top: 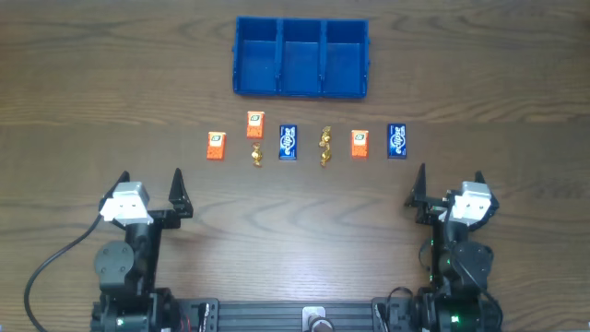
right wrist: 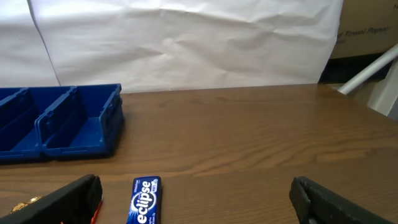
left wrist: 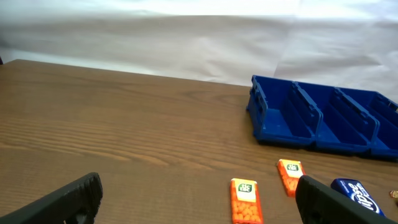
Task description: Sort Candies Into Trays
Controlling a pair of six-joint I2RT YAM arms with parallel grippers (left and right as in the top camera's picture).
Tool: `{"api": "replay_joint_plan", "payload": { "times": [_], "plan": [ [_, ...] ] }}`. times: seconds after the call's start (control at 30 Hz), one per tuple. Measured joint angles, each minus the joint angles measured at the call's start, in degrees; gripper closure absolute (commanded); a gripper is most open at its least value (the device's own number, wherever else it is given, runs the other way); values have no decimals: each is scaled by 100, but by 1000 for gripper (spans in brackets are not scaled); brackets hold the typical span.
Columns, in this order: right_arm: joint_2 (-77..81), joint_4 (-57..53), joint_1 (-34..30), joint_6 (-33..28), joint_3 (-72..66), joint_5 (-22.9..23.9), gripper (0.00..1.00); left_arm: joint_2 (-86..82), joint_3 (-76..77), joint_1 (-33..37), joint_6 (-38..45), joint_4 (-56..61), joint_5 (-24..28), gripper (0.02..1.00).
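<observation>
We judge that the sorting has not yet begun. The blue tray (top: 301,90) stands at the far side of the wooden table (top: 83,83), and none of its 3 compartments holds a candy in the top view.

All the candies we can count lie in a loose row on the table, between the tray and the arms and apart from the tray:
- **Orange boxes:** there are 3, the left orange box (top: 216,145), the middle orange box (top: 255,124) and the right orange box (top: 359,143).
- **Blue packs:** there are 2, the left blue pack (top: 289,141) and the right blue pack (top: 397,140).
- **Gold-wrapped candy:** it lies at 2 spots. The left gold-wrapped candy (top: 257,154) sits just beside the middle orange box, and the right gold-wrapped candy (top: 324,146) lies between the left blue pack and the right orange box. We cannot tell whether that right spot is 1 piece or 2.

The left gripper (top: 151,180) sits near its base with its jaws spread wide and nothing between them. The right gripper (top: 450,175) is likewise spread and holds nothing. Both are well apart from the row.

So the whole job is left to do. With 3 kinds and 3 compartments, we expect 1 kind per compartment.
</observation>
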Motion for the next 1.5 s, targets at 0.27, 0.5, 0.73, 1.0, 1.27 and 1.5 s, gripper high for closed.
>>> {"api": "replay_joint_plan", "payload": {
  "times": [0.27, 0.5, 0.73, 1.0, 1.27, 1.5],
  "plan": [
    [0, 0, 0, 0, 0, 0, 3, 0, 0, 0, 0, 0, 0, 20],
    [0, 0, 0, 0, 0, 0, 3, 0, 0, 0, 0, 0, -20, 20],
    [0, 0, 0, 0, 0, -2, 3, 323, 243, 0, 2, -415, 22, 20],
    [7, 0, 0, 0, 0, -20, 3, 3742, 3346, -46, 0, -1775, 391, 23],
    [7, -2, 0, 0, 0, -24, 3, 7355, 5184, -634, -2, -2699, 614, 20],
    [7, -4, 0, 0, 0, -24, 3, 9252, 5663, -1196, -2, -2798, 439, 20]
  ]
}}
